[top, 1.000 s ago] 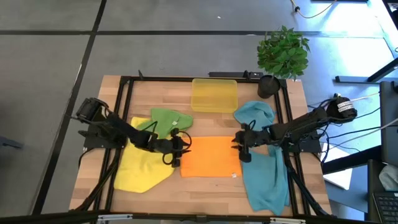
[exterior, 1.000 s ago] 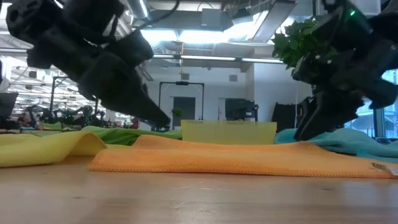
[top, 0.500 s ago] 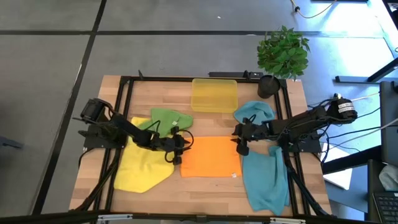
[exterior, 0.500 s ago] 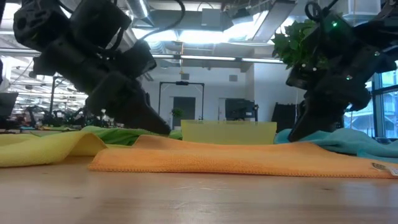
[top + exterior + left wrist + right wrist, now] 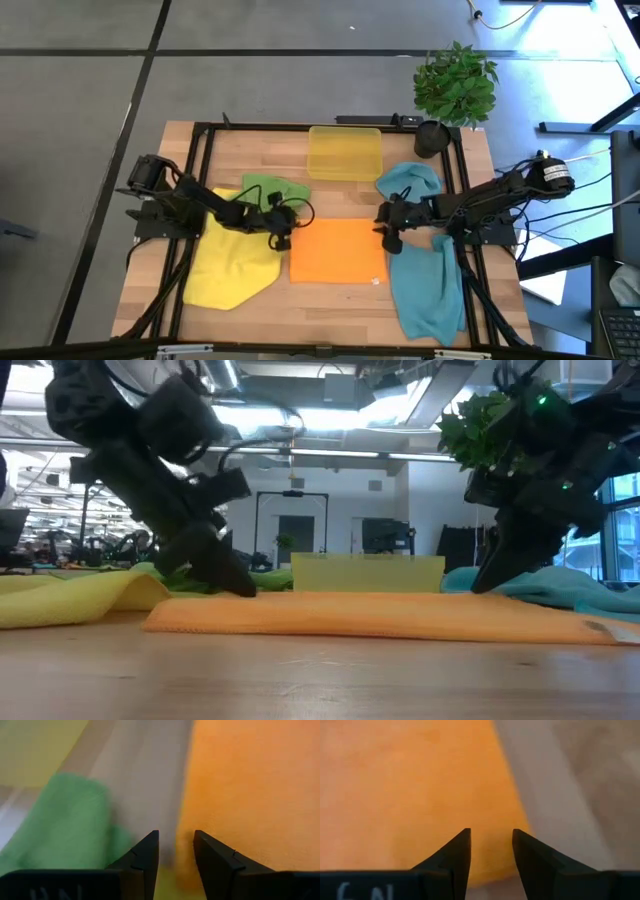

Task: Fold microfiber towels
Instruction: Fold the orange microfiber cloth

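With the orange towel (image 5: pixel 338 251) lying flat at centre frame, lower the left gripper (image 5: pixel 280 233) and right gripper (image 5: pixel 389 234), both parted and empty, squarely onto its two upper corners so each pinches only one cloth edge before lifting evenly.

yellow tray (image 5: pixel 345 153) | potted plant (image 5: pixel 455 88) | wood table (image 5: pixel 330 300)

Bright overhead light, glare at far windows — wrist views blurred (soft shadows).
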